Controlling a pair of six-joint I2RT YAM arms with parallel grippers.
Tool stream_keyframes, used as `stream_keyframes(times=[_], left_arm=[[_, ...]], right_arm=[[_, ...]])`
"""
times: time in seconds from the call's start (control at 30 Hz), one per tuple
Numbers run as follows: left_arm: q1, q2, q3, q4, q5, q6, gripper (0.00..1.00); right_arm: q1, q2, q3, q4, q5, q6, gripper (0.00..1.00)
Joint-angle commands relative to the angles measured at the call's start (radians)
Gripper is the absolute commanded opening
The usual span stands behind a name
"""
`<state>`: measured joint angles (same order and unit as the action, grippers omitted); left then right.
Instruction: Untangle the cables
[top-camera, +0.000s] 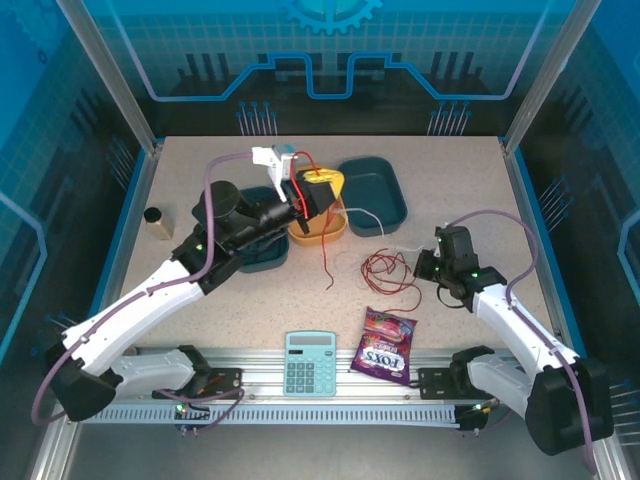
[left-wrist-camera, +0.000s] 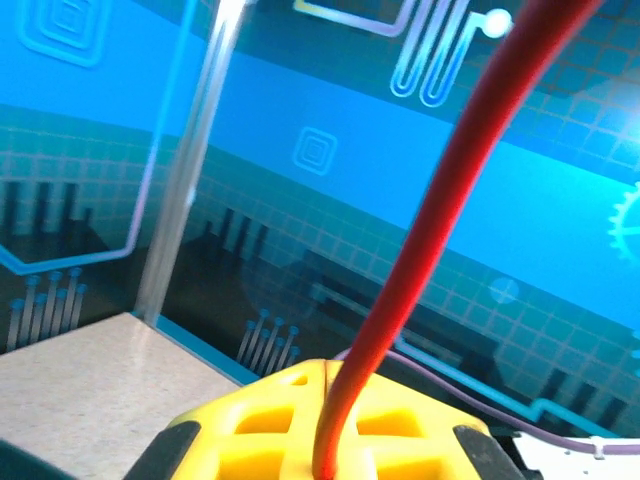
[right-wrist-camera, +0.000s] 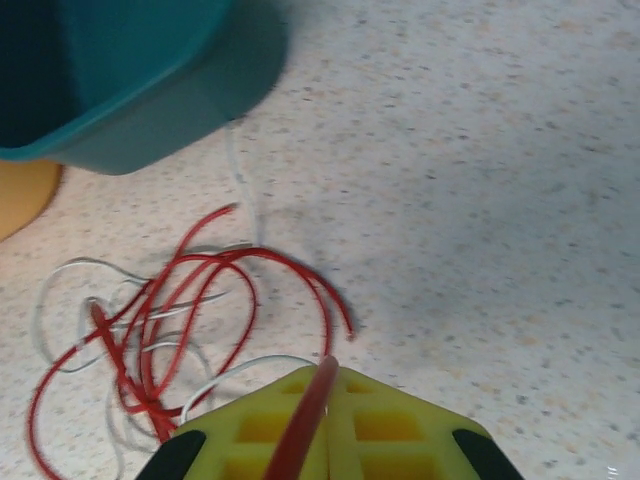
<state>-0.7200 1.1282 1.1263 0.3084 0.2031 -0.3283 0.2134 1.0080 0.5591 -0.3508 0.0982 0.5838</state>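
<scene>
Left wrist: left fingers (left-wrist-camera: 270, 428) clamp red cable (left-wrist-camera: 443, 220); right wrist: right fingers (right-wrist-camera: 400, 432) too, plus white cable (right-wrist-camera: 75, 264).

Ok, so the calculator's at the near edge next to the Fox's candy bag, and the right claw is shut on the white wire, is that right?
Not quite: the right claw is shut on the red wire as well as the white wire, as the right wrist view shows. The calculator does sit at the near edge beside the Fox's candy bag.
</scene>
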Motion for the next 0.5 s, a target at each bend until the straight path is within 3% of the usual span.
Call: stream_keyframes(times=[0.0,0.2,0.47], left_arm=[[0.025,-0.066,-0.016,-0.069,-0.091,0.077,0.0],[0.061,-0.105,-0.015,-0.131,-0.153,0.116,0.0],[0.087,0.007,0.105,-0.252,-0.209,0.197,0.0]], right_arm=[[-0.059,-0.014,-0.028,-0.05,0.01,0.043,0.06],[-0.121,-0.091,-0.041,-0.083,-0.007,0.052,0.06],[-0.145,-0.259,0.016,-0.227,0.088,0.023,0.1]])
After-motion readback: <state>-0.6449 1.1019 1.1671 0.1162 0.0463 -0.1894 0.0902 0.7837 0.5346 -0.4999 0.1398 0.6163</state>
